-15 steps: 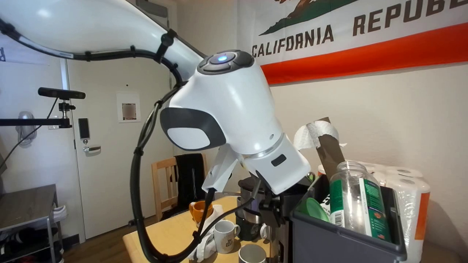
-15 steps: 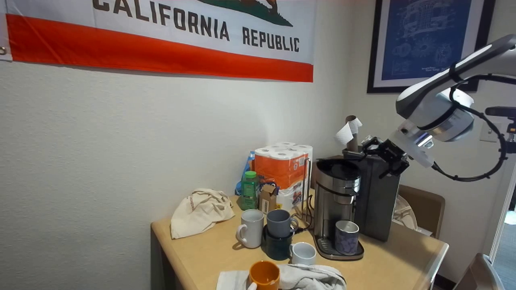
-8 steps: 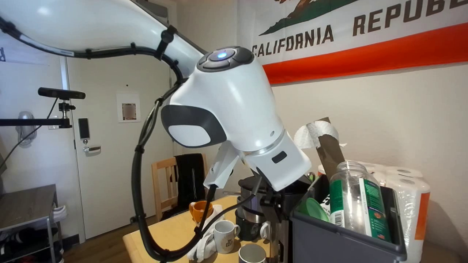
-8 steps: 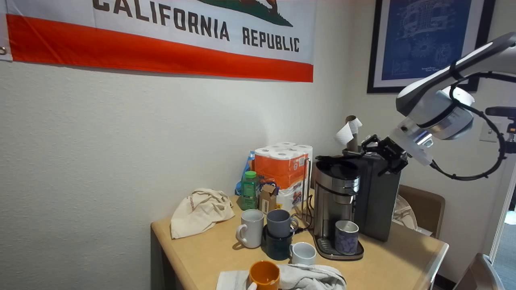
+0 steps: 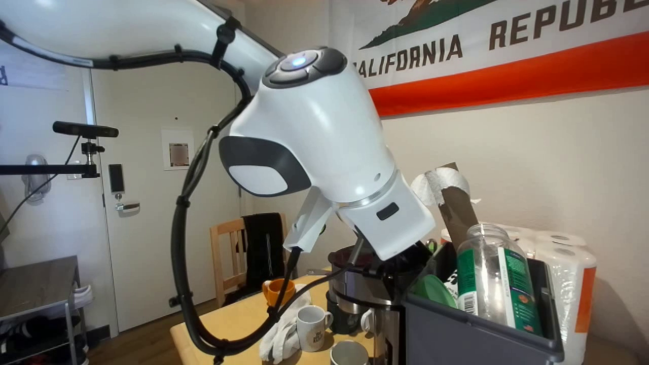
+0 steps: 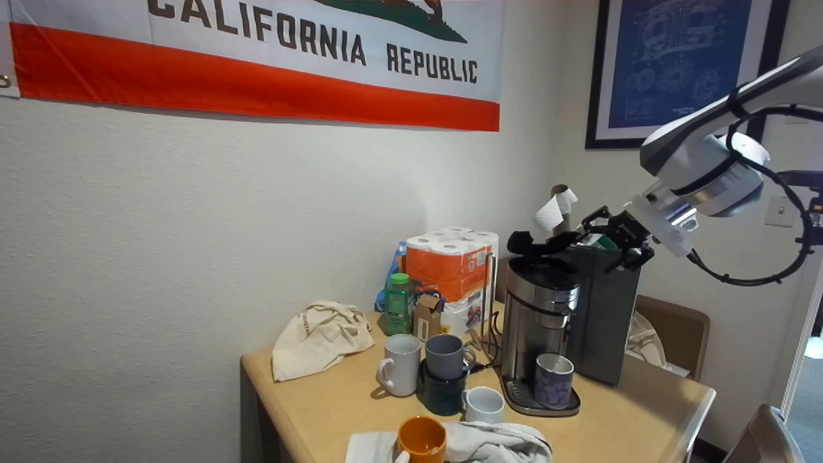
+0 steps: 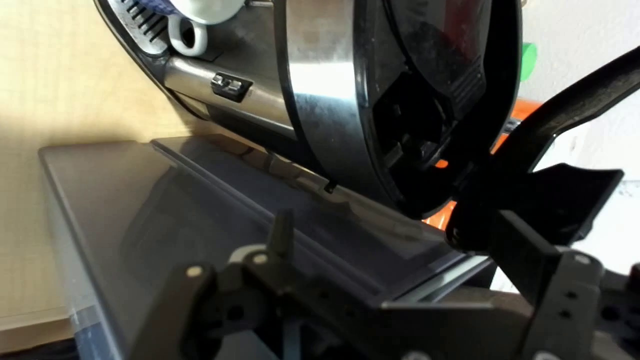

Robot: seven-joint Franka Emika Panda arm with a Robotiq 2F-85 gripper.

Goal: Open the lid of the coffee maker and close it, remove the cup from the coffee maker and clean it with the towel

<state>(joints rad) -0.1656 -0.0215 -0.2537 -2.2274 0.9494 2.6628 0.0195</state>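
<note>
The gripper [image 7: 397, 227] has its fingers [image 7: 527, 245] spread wide in the wrist view. In an exterior view it hangs at one o'clock from the coffee maker [image 6: 519, 334], pointing toward eight o'clock. The lid [image 6: 546, 247] is tipped up at twelve o'clock on the coffee maker, its near end close to the fingers; whether they touch cannot be told. In the wrist view the lid is at four o'clock from the open top [image 7: 410, 125], and one finger crosses in front of it.

The cup [image 6: 553, 384] stands upright on the tray [image 6: 518, 394], at five o'clock from the coffee maker's middle. The towel [image 6: 498, 444] lies bunched on the table [image 6: 341, 411] at seven o'clock, a white mug [image 6: 484, 406] at its one o'clock edge and an orange mug [image 6: 422, 440] toward nine, on it or against it, unclear which. At eight o'clock from the coffee maker, a blue-gray mug [image 6: 443, 357] sits on a dark mug [image 6: 443, 395].
</note>
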